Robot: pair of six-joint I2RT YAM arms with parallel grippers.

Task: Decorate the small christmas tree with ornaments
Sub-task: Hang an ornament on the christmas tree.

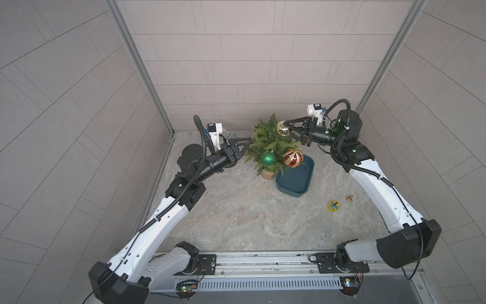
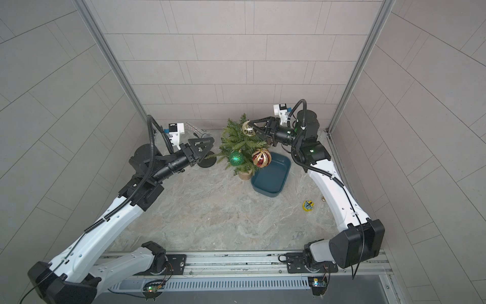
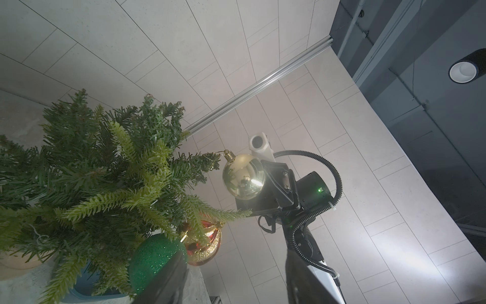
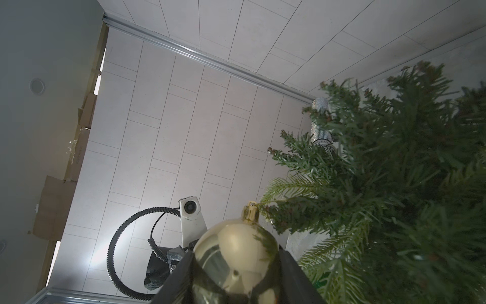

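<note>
Christmas tree stands toward the bench's twelve o'clock edge, with a green bauble and a striped bauble hanging at its six and four o'clock. The right pincer grips the gold bauble at the tree's one o'clock. The left pincer sits at its nine o'clock; it is open.
</note>
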